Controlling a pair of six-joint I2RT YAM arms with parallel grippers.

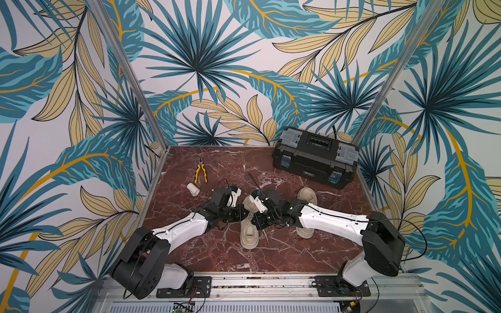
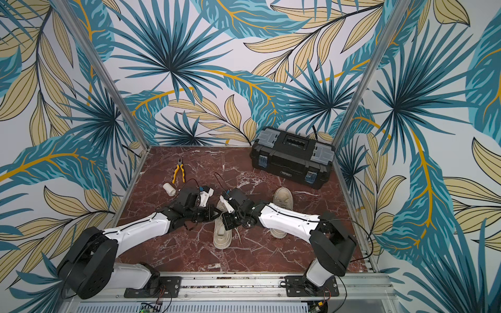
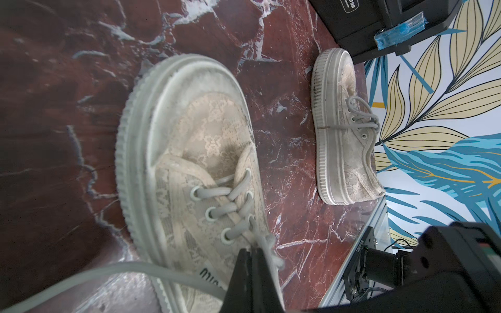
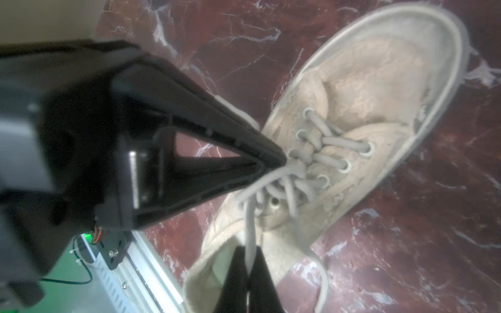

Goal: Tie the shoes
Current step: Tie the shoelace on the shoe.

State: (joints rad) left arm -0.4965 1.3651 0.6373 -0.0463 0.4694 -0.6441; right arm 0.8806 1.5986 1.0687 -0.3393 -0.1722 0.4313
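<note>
Two beige shoes lie on the red marble table. One shoe is at the centre, the second shoe to its right, partly under my right arm. Both grippers meet over the centre shoe's lacing. In the left wrist view my left gripper is shut on a lace beside the eyelets of the centre shoe. In the right wrist view my right gripper is shut on a lace strand that runs up taut from the crossed laces of the centre shoe. The left gripper's fingertips touch those laces.
A black toolbox stands at the back right. Yellow-handled pliers and a white cylinder lie at the back left. A thin dark cable sticks out from my right gripper. A metal rail runs along the table's front edge.
</note>
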